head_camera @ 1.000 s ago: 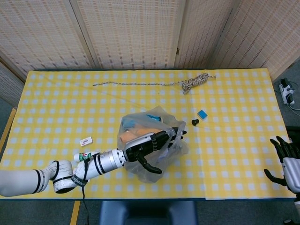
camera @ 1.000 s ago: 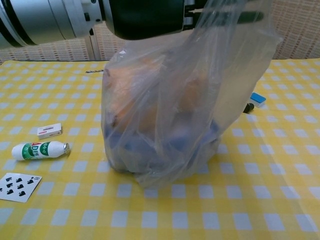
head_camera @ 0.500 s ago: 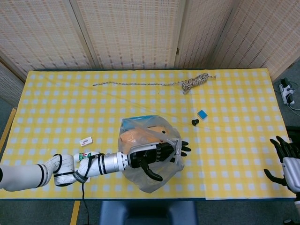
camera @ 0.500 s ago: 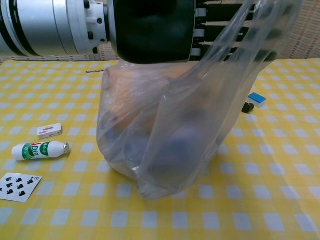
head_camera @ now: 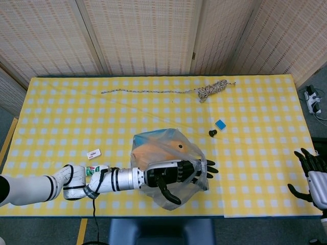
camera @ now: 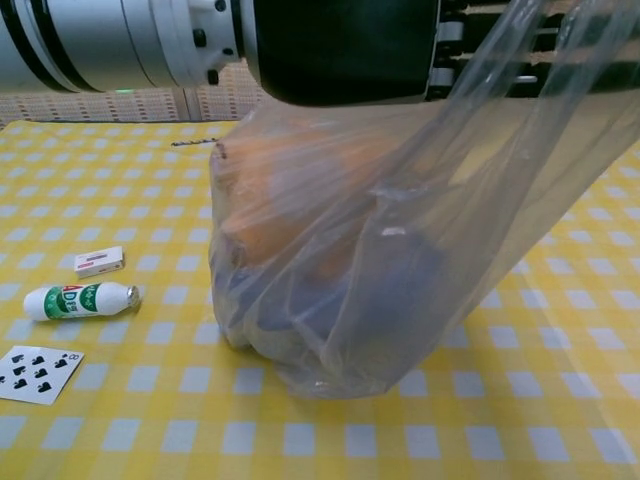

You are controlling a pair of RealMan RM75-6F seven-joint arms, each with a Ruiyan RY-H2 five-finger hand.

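Note:
A clear plastic bag point(head_camera: 163, 150) with orange and blue things inside stands on the yellow checked table point(head_camera: 66, 117) near the front edge. My left hand point(head_camera: 176, 172) reaches in from the lower left and holds the bag by its top. The plastic is stretched over the dark fingers point(head_camera: 204, 168). In the chest view the same left hand point(camera: 340, 45) fills the top of the picture, with the bag point(camera: 340, 260) hanging below it and its bottom on the cloth. My right hand point(head_camera: 310, 171) stays off the table's right edge, fingers apart, holding nothing.
A small white-and-green bottle point(camera: 80, 300), a little white box point(camera: 98, 261) and a playing card point(camera: 35, 372) lie left of the bag. A blue block point(head_camera: 220, 124) and a small black piece point(head_camera: 212, 132) lie to its right. A coiled cord point(head_camera: 213, 89) lies at the back.
My left hand has moved right and toward the front edge, pulling the bag's top with it. The bag has shifted and leans right. The right hand has not moved.

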